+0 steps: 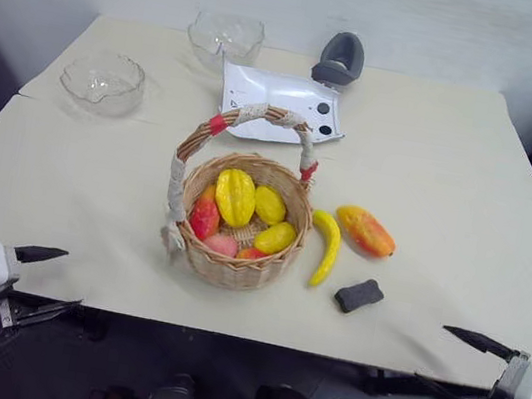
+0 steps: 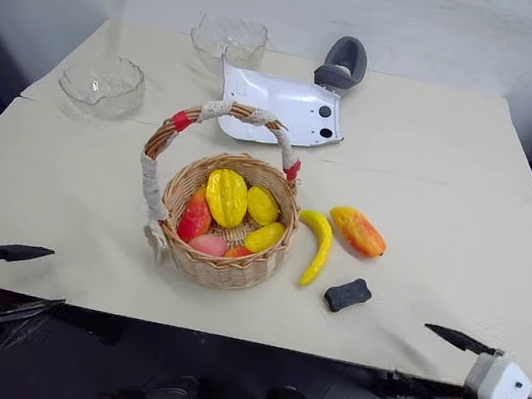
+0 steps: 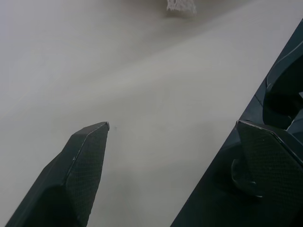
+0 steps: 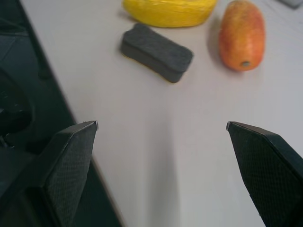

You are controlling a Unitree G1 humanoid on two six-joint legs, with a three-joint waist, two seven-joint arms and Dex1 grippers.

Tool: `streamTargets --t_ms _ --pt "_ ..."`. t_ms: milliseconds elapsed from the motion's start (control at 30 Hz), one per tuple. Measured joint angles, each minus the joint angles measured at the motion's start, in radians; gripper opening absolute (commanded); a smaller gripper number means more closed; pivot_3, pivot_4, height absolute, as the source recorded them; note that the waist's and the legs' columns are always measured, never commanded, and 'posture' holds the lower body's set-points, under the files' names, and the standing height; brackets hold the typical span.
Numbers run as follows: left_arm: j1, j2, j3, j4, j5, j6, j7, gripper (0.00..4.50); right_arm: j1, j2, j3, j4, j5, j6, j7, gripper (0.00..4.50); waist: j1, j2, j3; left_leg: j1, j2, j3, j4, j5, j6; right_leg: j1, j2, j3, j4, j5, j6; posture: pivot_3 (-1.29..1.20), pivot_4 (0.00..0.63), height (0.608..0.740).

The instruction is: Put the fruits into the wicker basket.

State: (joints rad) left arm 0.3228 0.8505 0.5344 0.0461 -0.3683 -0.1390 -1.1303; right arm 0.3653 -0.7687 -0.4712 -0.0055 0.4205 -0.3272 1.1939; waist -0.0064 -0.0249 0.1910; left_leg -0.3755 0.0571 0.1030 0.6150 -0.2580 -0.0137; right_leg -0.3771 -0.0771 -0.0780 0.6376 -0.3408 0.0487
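Note:
The wicker basket point(image 1: 234, 271) stands mid-table, its arched handle point(image 1: 259, 113) wrapped in white cloth and red tape. Several fruits lie inside it, among them a ribbed yellow one point(image 1: 235, 197). Just right of the basket a yellow banana point(image 1: 325, 247) and an orange-red mango point(image 1: 365, 231) lie on the table. My left gripper point(image 1: 72, 278) hovers open and empty at the table's near left edge. At the near right edge my right gripper point(image 4: 162, 125) is open and empty, pointing toward the banana point(image 4: 168, 12) and mango point(image 4: 241, 33).
A small dark grey block point(image 1: 359, 295) lies between the banana and my right gripper. Two clear glass bowls point(image 1: 104, 81) point(image 1: 227, 36) sit at the back left. A white sheet point(image 1: 282, 101) and a grey object point(image 1: 340, 59) lie behind the basket.

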Motion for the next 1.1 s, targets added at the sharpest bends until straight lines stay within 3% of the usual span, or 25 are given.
streamTargets --t_ms 200,333,433,567,767,867,1100 --pt "-0.055 -0.024 -0.030 -0.021 -0.031 0.054 0.017 4.50 -0.065 -0.007 0.034 0.018 -0.001 -0.020 0.025 4.47 0.006 0.000 0.000 0.000 0.000 0.001 -0.001 -0.001 0.001 0.000 0.000 0.000 0.000 0.000 0.000 0.00 0.150 0.740" --pt "-0.039 0.001 -0.069 -0.124 -0.150 0.257 -0.026 4.50 -0.059 -0.014 0.038 -0.024 0.003 0.007 0.033 4.47 0.003 0.000 0.000 0.000 0.000 0.001 -0.001 -0.001 0.001 0.000 0.000 0.001 0.000 0.000 0.001 0.00 0.150 0.740" --pt "-0.044 0.036 -0.082 -0.227 -0.221 0.373 -0.048 4.50 -0.121 -0.083 0.088 -0.070 0.005 0.076 0.056 4.47 -0.007 0.000 0.000 0.003 0.001 0.004 0.000 0.000 0.001 0.000 0.000 0.003 0.003 0.000 0.001 0.00 0.150 0.740" --pt "-0.081 0.046 -0.149 -0.382 -0.275 0.456 -0.061 4.50 -0.363 -0.172 0.260 -0.101 -0.029 0.245 0.082 4.47 -0.025 0.000 0.000 0.005 0.003 0.005 -0.001 -0.002 -0.003 0.001 0.001 0.004 0.004 0.000 -0.001 0.00 0.150 0.740" --pt "-0.124 0.021 -0.199 -0.440 -0.299 0.487 -0.054 4.50 -0.658 -0.123 0.588 -0.027 -0.156 0.391 0.150 4.47 -0.020 0.000 0.000 0.001 0.006 0.006 -0.001 -0.003 -0.006 -0.005 0.006 0.003 0.007 -0.004 -0.005 0.00 0.150 0.740" --pt "-0.115 0.025 -0.197 -0.438 -0.291 0.477 -0.067 4.50 -0.754 -0.085 0.665 0.065 -0.218 0.388 0.171 3.88 -0.021 0.001 0.000 -0.002 0.006 0.008 0.003 -0.003 -0.006 -0.009 0.006 0.005 0.009 -0.004 -0.004 0.00 0.150 0.740" --pt "-0.097 0.053 -0.161 -0.476 -0.291 0.451 -0.112 4.50 -0.837 -0.078 0.732 0.148 -0.260 0.367 0.272 1.71 -0.019 0.000 0.000 -0.011 0.007 0.008 0.016 -0.006 -0.003 -0.016 0.006 0.006 0.016 -0.003 -0.003 0.00 0.150 0.740"
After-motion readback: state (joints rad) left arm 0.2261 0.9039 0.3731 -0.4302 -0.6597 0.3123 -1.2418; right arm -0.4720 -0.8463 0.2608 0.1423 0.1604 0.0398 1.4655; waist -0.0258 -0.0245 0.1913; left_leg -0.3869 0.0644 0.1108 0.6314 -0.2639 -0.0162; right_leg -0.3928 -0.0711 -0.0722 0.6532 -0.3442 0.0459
